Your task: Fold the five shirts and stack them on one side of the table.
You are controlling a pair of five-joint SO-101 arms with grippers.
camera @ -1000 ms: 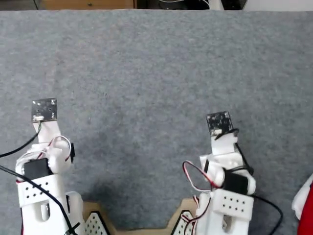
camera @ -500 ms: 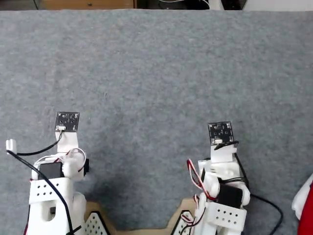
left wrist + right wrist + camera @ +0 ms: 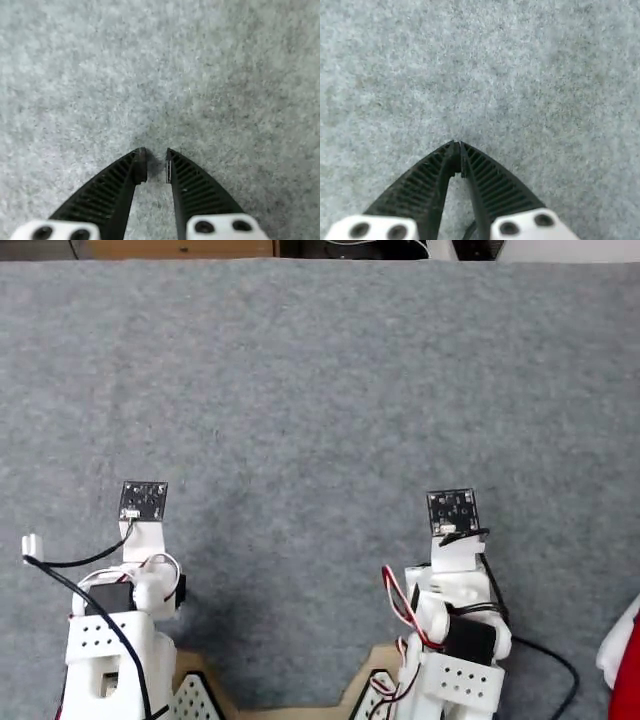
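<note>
A red and white piece of cloth (image 3: 624,662), likely a shirt, pokes in at the table's near right edge. Both arms stand at the near edge over bare grey carpet. The left arm (image 3: 135,570) is at the near left; its gripper (image 3: 155,165) hangs just above the carpet, fingertips a narrow gap apart and nothing between them. The right arm (image 3: 455,590) is at the near right, a short way from the cloth. Its gripper (image 3: 457,150) is shut, tips touching, with nothing held.
Grey carpet (image 3: 320,380) covers the whole table, with wide free room in the middle and at the back. A wooden base plate (image 3: 290,695) lies between the arms at the near edge. Cables (image 3: 60,565) loop around both arms.
The left arm has drawn back toward the near edge and shifted a little right. The right arm pulled back slightly at first, then stayed still.
</note>
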